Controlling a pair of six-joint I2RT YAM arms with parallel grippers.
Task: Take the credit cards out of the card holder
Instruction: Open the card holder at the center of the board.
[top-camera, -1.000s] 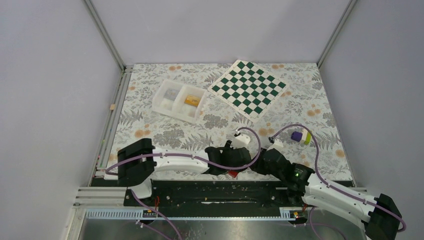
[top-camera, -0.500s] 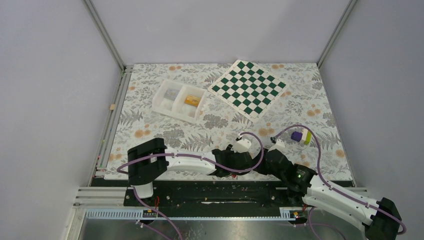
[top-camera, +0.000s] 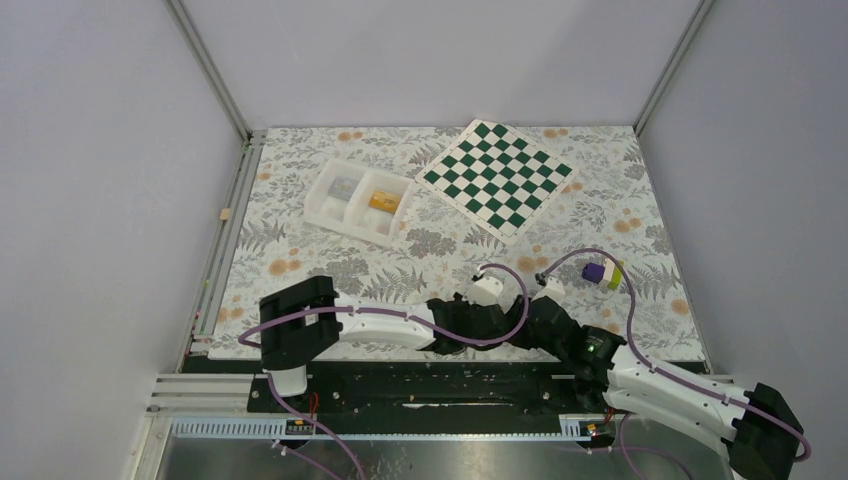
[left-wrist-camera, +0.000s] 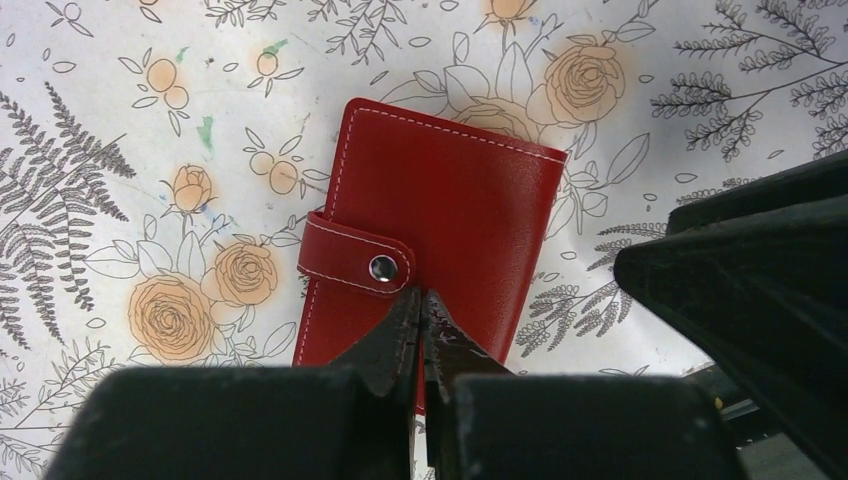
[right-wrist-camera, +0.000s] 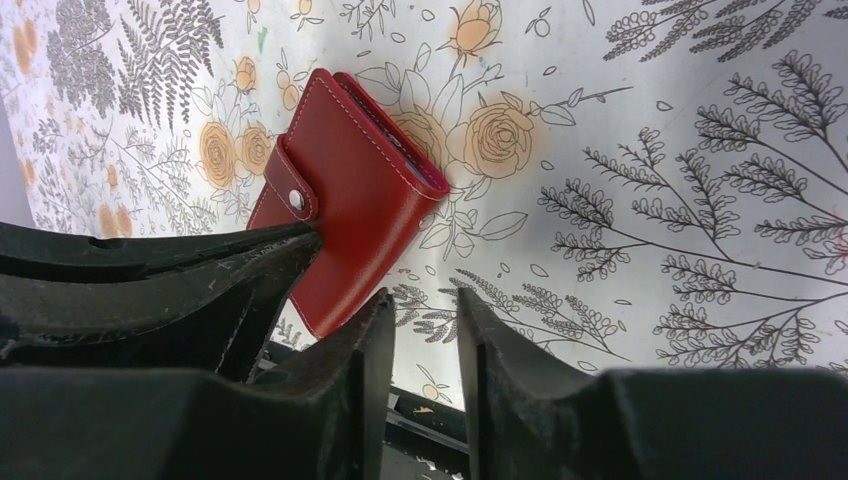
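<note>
From above, the meeting wrists probably cover the card holder (left-wrist-camera: 450, 215); the left wrist view shows the left gripper (left-wrist-camera: 420, 300) pressed together, empty, against its snapped tab (left-wrist-camera: 350, 258); the right wrist view shows the right gripper (right-wrist-camera: 425, 305) spread beside its near corner, so, unpinned, the holder could skid or the tips slip off.

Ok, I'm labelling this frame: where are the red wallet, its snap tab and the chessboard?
red wallet (left-wrist-camera: 465, 210), left wrist view, cover middle
snap tab (left-wrist-camera: 345, 250), left wrist view, strap
chessboard (top-camera: 497, 178), top view, centre
</note>
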